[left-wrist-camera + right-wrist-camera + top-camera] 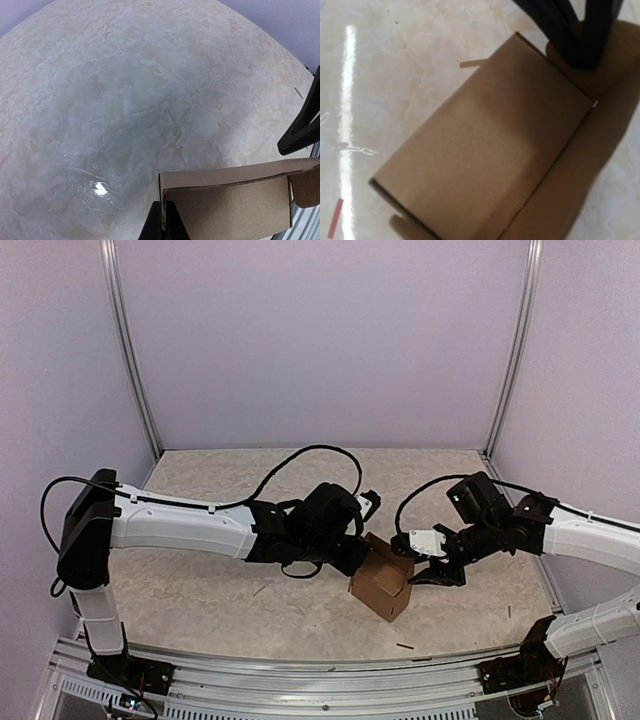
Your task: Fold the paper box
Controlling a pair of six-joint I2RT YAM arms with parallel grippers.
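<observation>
The paper box (382, 585), plain brown cardboard, stands on the table between the two arms with its top open. My left gripper (356, 554) is at its upper left corner. In the left wrist view the dark fingers (156, 225) are pinched on the box wall's edge (225, 205). My right gripper (428, 574) reaches in at the box's right top edge. In the right wrist view the box panel (485, 150) fills much of the frame and hides that gripper's own fingers. The left gripper's dark fingers (570, 30) show at the top of that view.
Tiny dark stick-like scraps (404, 646) lie on the mottled tabletop (200, 590) near the front. A metal rail (300, 665) runs along the near edge, and pale walls with corner posts (135, 350) close the sides and back.
</observation>
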